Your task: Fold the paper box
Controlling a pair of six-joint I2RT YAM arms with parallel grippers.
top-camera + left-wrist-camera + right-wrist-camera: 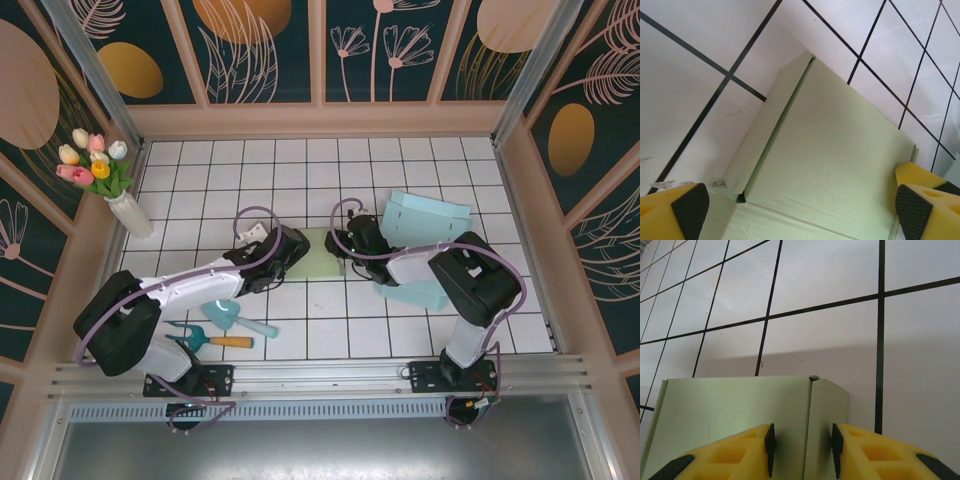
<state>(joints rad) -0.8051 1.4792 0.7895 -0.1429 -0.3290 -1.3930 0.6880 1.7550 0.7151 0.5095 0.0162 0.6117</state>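
Observation:
The paper box is a pale green creased sheet lying on the tiled floor between the two arms. In the left wrist view the box has a narrow side flap folded up along its left edge. My left gripper hovers over it with jaws wide open, yellow fingers at either side and nothing between them; from above it sits at the sheet's left side. My right gripper is closed part way over the box's far edge, with the crease and a narrow end tab between its pads; from above it meets the sheet's right edge.
A light blue folded box and another blue piece lie beneath the right arm. A teal scoop and an orange-handled fork lie by the left arm. A vase of tulips stands far left.

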